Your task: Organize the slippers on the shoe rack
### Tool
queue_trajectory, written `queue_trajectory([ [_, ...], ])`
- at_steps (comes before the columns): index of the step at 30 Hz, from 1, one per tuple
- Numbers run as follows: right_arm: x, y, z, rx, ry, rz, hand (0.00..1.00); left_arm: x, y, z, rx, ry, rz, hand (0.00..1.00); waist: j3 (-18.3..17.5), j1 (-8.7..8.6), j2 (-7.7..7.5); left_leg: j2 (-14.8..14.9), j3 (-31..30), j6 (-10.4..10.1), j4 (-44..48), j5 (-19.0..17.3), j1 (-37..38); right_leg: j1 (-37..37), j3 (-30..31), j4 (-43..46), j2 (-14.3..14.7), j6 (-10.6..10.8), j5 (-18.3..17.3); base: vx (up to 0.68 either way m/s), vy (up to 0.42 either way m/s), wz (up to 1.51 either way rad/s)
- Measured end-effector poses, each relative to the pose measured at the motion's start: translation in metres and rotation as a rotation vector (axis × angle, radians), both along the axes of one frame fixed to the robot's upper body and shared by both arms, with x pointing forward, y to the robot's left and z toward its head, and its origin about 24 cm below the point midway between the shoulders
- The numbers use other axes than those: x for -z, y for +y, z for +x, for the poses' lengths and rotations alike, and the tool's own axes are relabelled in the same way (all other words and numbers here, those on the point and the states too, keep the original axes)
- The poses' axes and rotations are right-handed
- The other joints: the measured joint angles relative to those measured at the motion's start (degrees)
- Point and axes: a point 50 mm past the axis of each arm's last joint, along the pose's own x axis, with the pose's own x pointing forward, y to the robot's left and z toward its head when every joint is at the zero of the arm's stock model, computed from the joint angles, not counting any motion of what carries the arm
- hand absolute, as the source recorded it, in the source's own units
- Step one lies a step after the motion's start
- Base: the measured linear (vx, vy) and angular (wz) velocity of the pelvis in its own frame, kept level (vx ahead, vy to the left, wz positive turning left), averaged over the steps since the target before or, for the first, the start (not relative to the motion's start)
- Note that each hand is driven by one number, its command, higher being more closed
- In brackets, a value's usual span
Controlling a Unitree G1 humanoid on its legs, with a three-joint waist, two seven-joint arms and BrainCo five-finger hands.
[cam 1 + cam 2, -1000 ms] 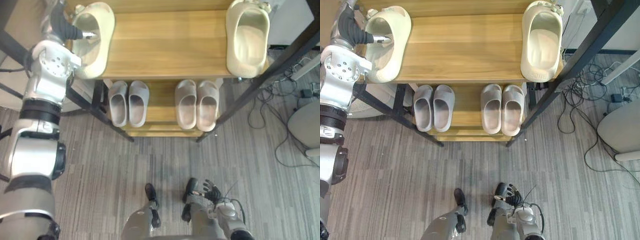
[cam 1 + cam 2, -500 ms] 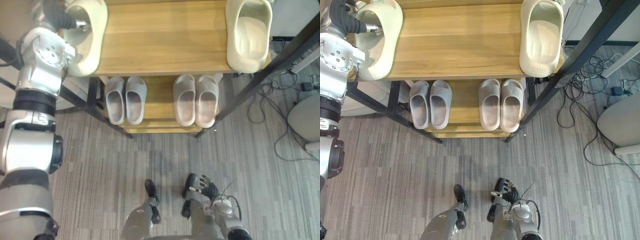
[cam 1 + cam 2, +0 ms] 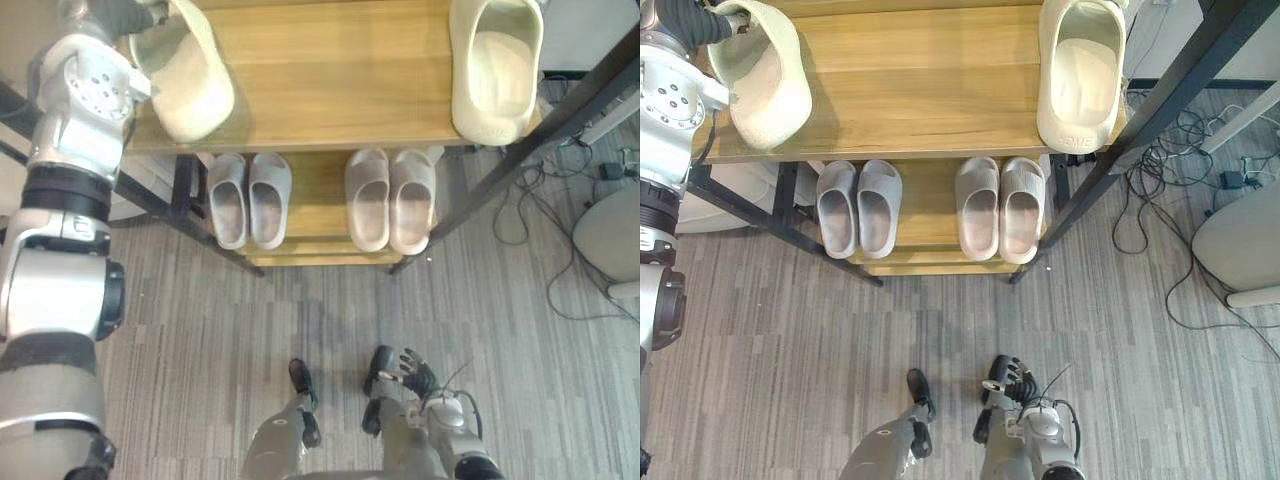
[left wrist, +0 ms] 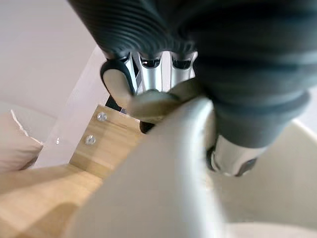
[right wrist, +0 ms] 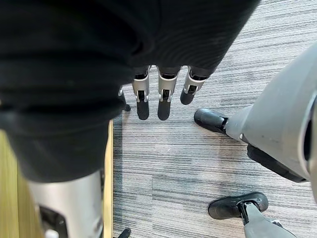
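left hand (image 4: 150, 79) pinches the cream slipper (image 3: 760, 75) by its rim, tilted at the left end of the top shelf (image 3: 920, 90), apparently for pairing | mate slipper (image 3: 1080, 70) lies at its right end | right hand (image 5: 161, 99) hangs slack-fingered, well below

Silver-grey left arm (image 3: 62, 290) had black joint bands; left hand (image 4: 233, 74), right hand (image 5: 74, 64) wore dark ribbed covers; fingers (image 5: 164, 101) silver, dark-tipped

No readable text or numbers, faint embossed mark on right cream slipper (image 3: 1081, 70), too small to read
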Motion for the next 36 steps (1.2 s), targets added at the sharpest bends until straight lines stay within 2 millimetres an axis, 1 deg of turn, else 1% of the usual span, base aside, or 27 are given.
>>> queue_trajectory([
  [4, -0.002, 0.003, 0.009, -0.015, -0.008, 0.001, 0.00, -0.009, -0.010, -0.005, 0.046, -0.048, 0.007, 1.00, 0.7, -0.69, -1.08, -0.2, -0.5, 0.0, 0.3, 0.0, 0.1, 0.4, -0.2, -0.1, 0.0, -0.1, 0.1, 0.00, 0.002, 0.07],
  [7, -0.003, 0.004, 0.014, -0.019, -0.009, -0.002, 0.00, -0.006, -0.019, -0.002, 0.071, -0.051, 0.001, 1.00, 0.7, -0.86, -1.15, -0.4, -0.7, 0.0, 0.4, 0.0, 0.1, 0.7, -0.2, -0.4, -0.1, -0.1, 0.2, 0.00, 0.000, 0.00],
  [8, -0.005, 0.005, 0.016, -0.023, -0.015, -0.001, 0.00, -0.004, -0.022, -0.002, 0.079, -0.057, -0.004, 1.00, 0.7, -1.22, -1.13, -0.4, -0.8, 0.0, 0.4, 0.0, 0.3, 1.1, -0.2, -1.0, -0.1, -0.2, 0.6, 0.00, 0.000, 0.00],
  [10, -0.004, 0.005, 0.016, -0.027, -0.012, -0.003, 0.00, 0.001, -0.026, -0.001, 0.094, -0.051, -0.004, 1.00, 0.7, -1.38, -1.10, -0.6, -0.8, 0.1, 0.5, 0.0, 0.8, 1.9, 0.1, -1.8, 0.0, -0.2, 1.0, 0.00, 0.013, -0.05],
  [12, -0.004, 0.005, 0.018, -0.031, -0.002, -0.008, 0.00, 0.004, -0.033, 0.002, 0.121, -0.048, -0.015, 1.00, 0.9, -1.55, -0.92, -0.7, -0.8, 0.5, 0.8, -0.3, 1.1, 2.3, 0.5, -2.2, 0.0, -0.1, 1.4, -0.01, 0.024, -0.10],
  [15, -0.005, 0.005, 0.021, -0.033, -0.005, -0.011, 0.00, 0.007, -0.044, 0.004, 0.156, -0.045, -0.026, 1.00, 1.2, -2.35, -0.55, -0.8, -0.6, 0.5, 0.9, -0.4, 1.2, 2.2, 1.0, -2.3, -0.3, 0.0, 1.7, -0.03, 0.032, -0.07],
  [18, -0.005, 0.003, 0.021, -0.030, -0.005, -0.015, 0.00, 0.009, -0.050, 0.005, 0.169, -0.050, -0.032, 1.00, 1.4, -2.93, -0.21, -0.9, 0.0, 0.7, 0.9, -0.5, 1.4, 2.1, 1.5, -2.3, -0.5, 0.1, 1.9, -0.03, 0.037, -0.10],
  [20, -0.004, -0.001, 0.020, -0.022, 0.003, -0.029, 0.00, 0.008, -0.059, 0.005, 0.200, -0.064, -0.044, 1.00, 1.7, -3.03, 0.45, -1.1, 0.7, 1.0, 0.9, -0.7, 1.7, 2.0, 2.4, -2.4, -0.7, 0.3, 2.4, -0.02, 0.055, -0.16],
  [23, -0.005, -0.006, 0.021, -0.005, 0.002, -0.044, 0.00, 0.009, -0.066, 0.006, 0.226, -0.069, -0.057, 1.00, 2.1, -4.12, 1.19, -1.5, 1.1, 1.2, 0.9, -0.9, 1.8, 2.0, 3.0, -2.8, -1.0, 0.5, 2.8, -0.01, 0.056, -0.09],
  [24, -0.005, -0.007, 0.021, -0.003, 0.002, -0.047, 0.00, 0.008, -0.068, 0.006, 0.231, -0.073, -0.058, 1.00, 2.1, -4.44, 1.22, -1.6, 1.4, 1.2, 0.9, -1.0, 1.6, 1.8, 3.2, -3.0, -1.0, 0.5, 3.0, -0.01, 0.066, -0.14],
  [27, -0.006, -0.011, 0.021, 0.010, 0.003, -0.054, 0.00, -0.003, -0.077, 0.004, 0.252, -0.106, -0.059, 1.00, 2.1, -4.62, 1.26, -1.8, 2.4, 1.3, 1.0, -1.0, 0.6, 0.2, 4.3, -3.0, -1.2, 0.5, 3.5, -0.02, 0.051, -0.14],
  [28, -0.004, -0.013, 0.020, 0.015, 0.011, -0.057, 0.00, -0.005, -0.080, 0.004, 0.257, -0.109, -0.054, 1.00, 2.2, -4.92, 1.36, -1.9, 2.5, 1.3, 1.0, -1.0, 0.6, 0.0, 4.4, -3.0, -1.2, 0.5, 3.6, -0.01, 0.075, -0.12],
  [29, -0.003, -0.015, 0.017, 0.034, 0.020, -0.057, 0.00, -0.008, -0.088, 0.006, 0.274, -0.108, -0.052, 1.00, 2.4, -5.30, 1.69, -2.0, 2.5, 1.5, 1.0, -1.1, 0.6, 0.0, 4.6, -3.0, -1.3, 0.5, 3.7, 0.00, 0.053, -0.06],
  [32, -0.005, -0.018, 0.020, 0.055, 0.009, -0.055, 0.00, -0.014, -0.095, 0.007, 0.286, -0.112, -0.064, 1.00, 2.5, -5.64, 1.90, -2.3, 3.4, 1.8, 1.0, -1.3, 0.3, -0.8, 5.7, -3.0, -1.4, 0.8, 4.0, 0.00, 0.059, -0.11],
  [35, -0.006, -0.020, 0.022, 0.062, 0.004, -0.062, 0.00, -0.021, -0.096, 0.008, 0.281, -0.118, -0.073, 1.00, 2.6, -5.97, 2.14, -2.4, 3.9, 2.1, 1.8, -1.7, -0.5, -1.7, 6.4, -3.0, -1.7, 0.9, 4.3, -0.02, 0.073, -0.15],
  [36, -0.007, -0.022, 0.022, 0.068, 0.001, -0.063, 0.00, -0.025, -0.096, 0.008, 0.279, -0.121, -0.080, 1.00, 2.8, -6.17, 2.43, -2.5, 4.0, 2.3, 2.2, -1.9, -1.0, -2.0, 6.7, -3.0, -1.8, 0.8, 4.5, -0.02, 0.052, -0.06],
])
